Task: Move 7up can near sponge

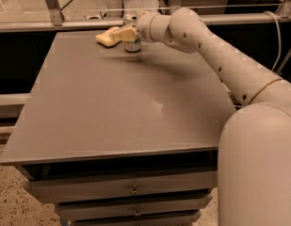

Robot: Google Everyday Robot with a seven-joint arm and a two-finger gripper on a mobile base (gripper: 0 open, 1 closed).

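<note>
The 7up can (132, 45), silver with a shiny top, stands upright at the far edge of the grey table (121, 117). My gripper (128, 34) is at the can, with its pale fingers (127, 33) open at the can's upper side. The pale yellow sponge (106, 37) lies flat on the table just left of the can, almost touching the fingertips. My white arm (206, 46) reaches in from the right foreground across the table's far right corner.
A metal rail (65, 25) and posts run behind the table's far edge. Drawers (131, 189) sit under the tabletop at the front. My white robot body (258, 168) fills the lower right.
</note>
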